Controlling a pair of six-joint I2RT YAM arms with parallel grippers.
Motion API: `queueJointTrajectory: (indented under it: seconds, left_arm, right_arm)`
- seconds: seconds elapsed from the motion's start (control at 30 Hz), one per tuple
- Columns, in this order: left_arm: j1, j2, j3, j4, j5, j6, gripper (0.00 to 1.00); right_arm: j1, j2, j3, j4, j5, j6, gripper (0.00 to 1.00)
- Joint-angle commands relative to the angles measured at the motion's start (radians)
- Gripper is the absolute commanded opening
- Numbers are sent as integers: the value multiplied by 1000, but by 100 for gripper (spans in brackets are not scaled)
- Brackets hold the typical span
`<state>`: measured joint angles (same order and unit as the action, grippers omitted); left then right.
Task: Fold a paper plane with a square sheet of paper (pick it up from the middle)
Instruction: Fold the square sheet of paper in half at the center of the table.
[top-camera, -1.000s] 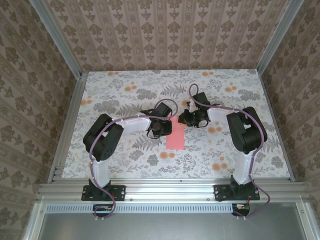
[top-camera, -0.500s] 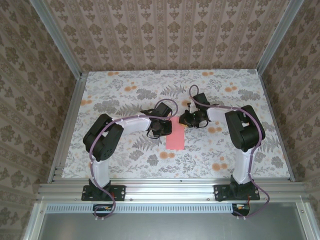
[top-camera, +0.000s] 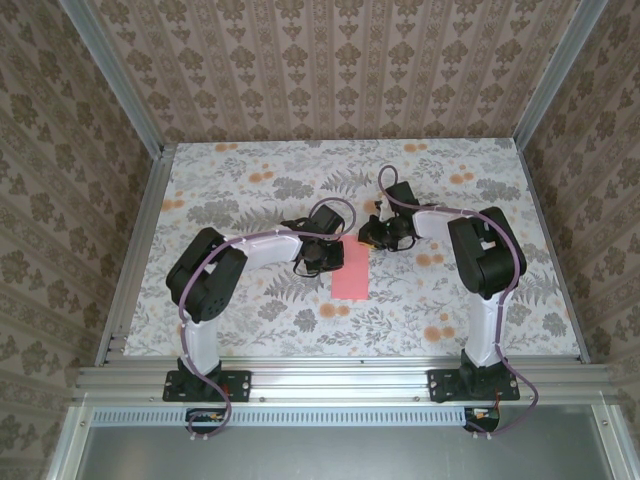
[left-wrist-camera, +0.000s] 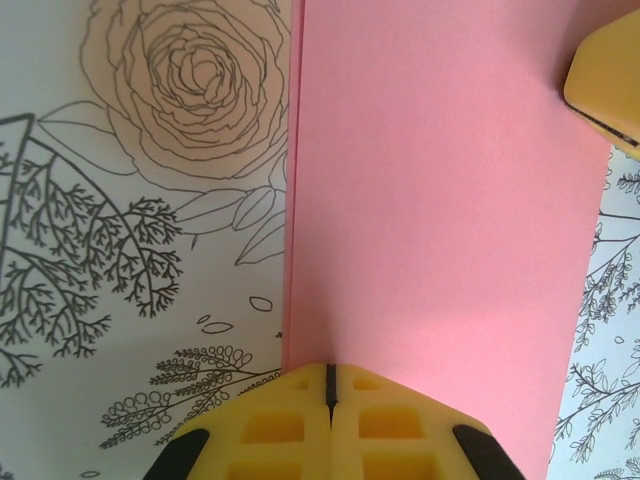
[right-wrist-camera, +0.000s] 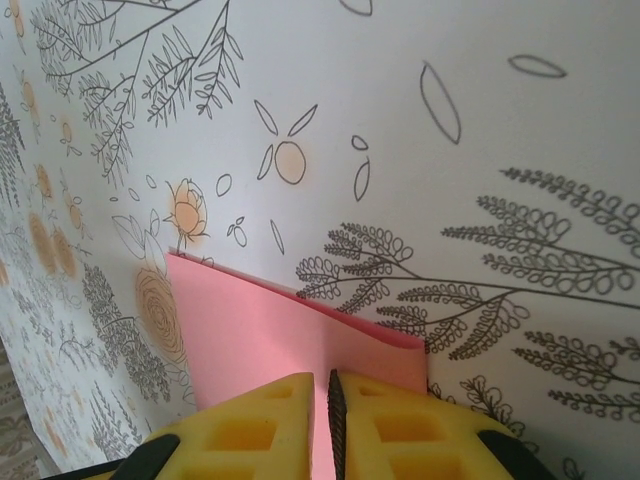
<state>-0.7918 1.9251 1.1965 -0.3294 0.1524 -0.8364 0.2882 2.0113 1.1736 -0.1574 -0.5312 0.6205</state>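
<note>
The square sheet of paper (top-camera: 351, 270) lies on the table folded into a narrow pink rectangle; it is not a paper plane in shape. My left gripper (top-camera: 333, 260) is shut, its yellow tips (left-wrist-camera: 329, 372) resting on the paper (left-wrist-camera: 440, 200) just inside its long left edge. My right gripper (top-camera: 365, 240) is at the paper's far right corner. In the right wrist view its jaws (right-wrist-camera: 332, 378) stand slightly open over the paper (right-wrist-camera: 250, 330), whose top layer lifts slightly at the far edge. One right fingertip (left-wrist-camera: 608, 75) shows in the left wrist view.
The table (top-camera: 240, 190) has a grey-leaf and orange-flower print. Metal rails (top-camera: 330, 380) run along the near edge and patterned walls (top-camera: 330, 70) close the other sides. Both arms bend in toward the middle.
The right arm's elbow has drifted left and its gripper has crept slightly toward the far side. The paper and the left gripper have not moved.
</note>
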Motion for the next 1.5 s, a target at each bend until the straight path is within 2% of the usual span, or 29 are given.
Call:
queueJointTrajectory:
  seconds: [0.0, 0.23, 0.43, 0.67, 0.97, 1.37, 1.47]
  left_arm:
    - [-6, 18, -20, -85, -25, 21, 2]
    - [-6, 19, -21, -82, -26, 19, 2]
    - [-7, 17, -21, -86, -28, 20, 2]
    - [-7, 12, -21, -88, -30, 20, 2]
    - [-6, 9, -28, -85, -33, 18, 2]
    - [-9, 14, -22, -86, -31, 20, 2]
    - [-9, 14, -23, -87, -31, 21, 2]
  right_arm:
    - [-7, 3, -2, -58, 43, -19, 17]
    - [-31, 4, 57, -46, -21, -9, 17]
    - [-50, 61, 3, 32, -24, 34, 16]
    - [-49, 45, -8, -53, 59, -3, 16]
    - [-49, -27, 81, -86, -47, -15, 16]
    - [-53, 53, 26, -49, 3, 7, 16]
    - [-55, 43, 35, -60, -18, 20, 16]
